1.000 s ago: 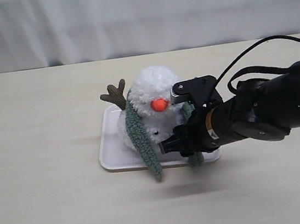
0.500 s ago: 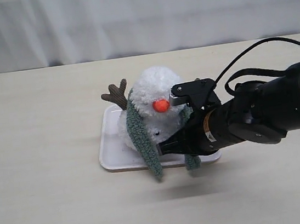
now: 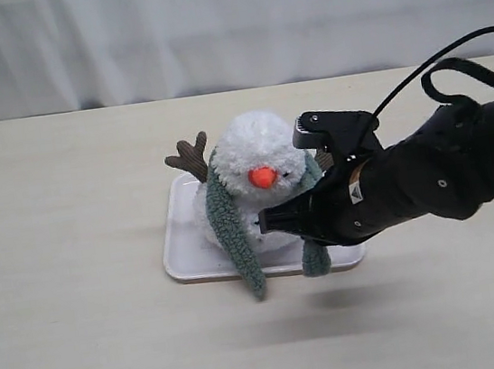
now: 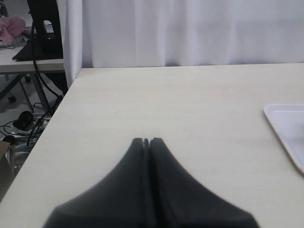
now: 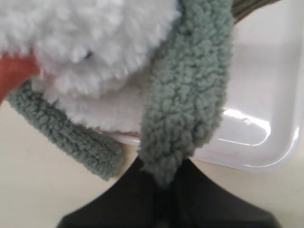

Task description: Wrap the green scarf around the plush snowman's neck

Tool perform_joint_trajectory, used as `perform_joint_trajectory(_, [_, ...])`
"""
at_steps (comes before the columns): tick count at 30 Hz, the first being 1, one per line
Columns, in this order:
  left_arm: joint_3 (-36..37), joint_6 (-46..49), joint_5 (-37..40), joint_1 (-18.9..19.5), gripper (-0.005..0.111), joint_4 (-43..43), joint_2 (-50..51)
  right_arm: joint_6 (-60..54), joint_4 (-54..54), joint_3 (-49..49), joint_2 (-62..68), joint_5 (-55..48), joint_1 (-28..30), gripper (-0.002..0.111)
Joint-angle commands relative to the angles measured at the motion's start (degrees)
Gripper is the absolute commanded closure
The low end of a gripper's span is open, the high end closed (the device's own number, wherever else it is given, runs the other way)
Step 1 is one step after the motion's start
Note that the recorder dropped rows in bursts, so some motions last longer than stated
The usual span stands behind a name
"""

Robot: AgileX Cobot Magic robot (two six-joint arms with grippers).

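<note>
i have the right gripper pinched tight on one tail of the green scarf. the scarf drapes behind the plush snowman with both tails down its front, so i judge this tail is held ready to cross the snowman's neck. the snowman sits on a white tray on the counter. the orange nose and my right arm crowd that path. the left gripper hangs closed and empty, well apart.

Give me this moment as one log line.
left gripper: shut, empty | right gripper: shut on green scarf end | wrap: draped over plush snowman, ends uncrossed in front
</note>
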State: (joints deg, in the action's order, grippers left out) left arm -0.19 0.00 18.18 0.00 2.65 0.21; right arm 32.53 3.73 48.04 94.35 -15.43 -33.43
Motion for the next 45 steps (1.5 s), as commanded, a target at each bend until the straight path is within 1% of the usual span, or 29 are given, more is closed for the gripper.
perform_joint_trajectory(1, [0.2,0.0,-0.5,0.0,0.107,-0.2,-0.2,-9.0,-12.6,-0.2,-0.4,-0.3,0.0,0.104])
perform_joint_trajectory(6, [0.2,0.0,-0.5,0.0,0.107,-0.2,-0.2,-14.0,-21.8,-0.2,-0.4,0.0,0.0,0.104])
perform_joint_trajectory(9, [0.2,0.0,-0.5,0.0,0.107,-0.2,-0.2,-14.4,-26.6,-0.2,-0.4,0.0,0.0,0.104])
perform_joint_trajectory(13, [0.2,0.0,-0.5,0.0,0.107,-0.2,-0.2,-14.3,-29.5,-0.2,0.7,0.1,0.0,0.104])
perform_joint_trajectory(17, [0.2,0.0,-0.5,0.0,0.107,-0.2,-0.2,-15.4,-29.6,-0.2,4.8,4.7,-2.4,0.104])
perform_joint_trajectory(19, [0.2,0.0,-0.5,0.0,0.107,-0.2,-0.2,-15.4,-29.6,-0.2,5.6,7.2,-2.6,0.104])
perform_joint_trajectory(22, [0.2,0.0,-0.5,0.0,0.107,-0.2,-0.2,-15.9,-29.6,-0.2,5.8,7.1,-2.6,0.104])
perform_joint_trajectory(24, [0.2,0.0,-0.5,0.0,0.107,-0.2,-0.2,-18.1,-29.6,-0.2,5.8,6.3,-2.6,0.103])
perform_joint_trajectory(31, [0.2,0.0,-0.5,0.0,0.107,-0.2,-0.2,-20.2,-29.6,-0.2,5.8,4.5,-2.6,0.071])
perform_joint_trajectory(34, [0.2,0.0,-0.5,0.0,0.107,-0.2,-0.2,-23.0,-29.6,-0.2,5.8,2.1,-2.7,0.060])
perform_joint_trajectory(38, [0.2,0.0,-0.5,0.0,0.107,-0.2,-0.2,-26.4,-30.1,-0.2,5.8,-1.6,-2.8,0.051])
perform_joint_trajectory(41, [0.2,0.0,-0.5,0.0,0.107,-0.2,-0.2,-28.7,-30.2,-0.2,5.8,-2.1,-4.6,0.046])
perform_joint_trajectory(45, [0.2,0.0,-0.5,0.0,0.107,-0.2,-0.2,-30.4,-30.0,-0.2,5.8,1.6,-8.3,0.046])
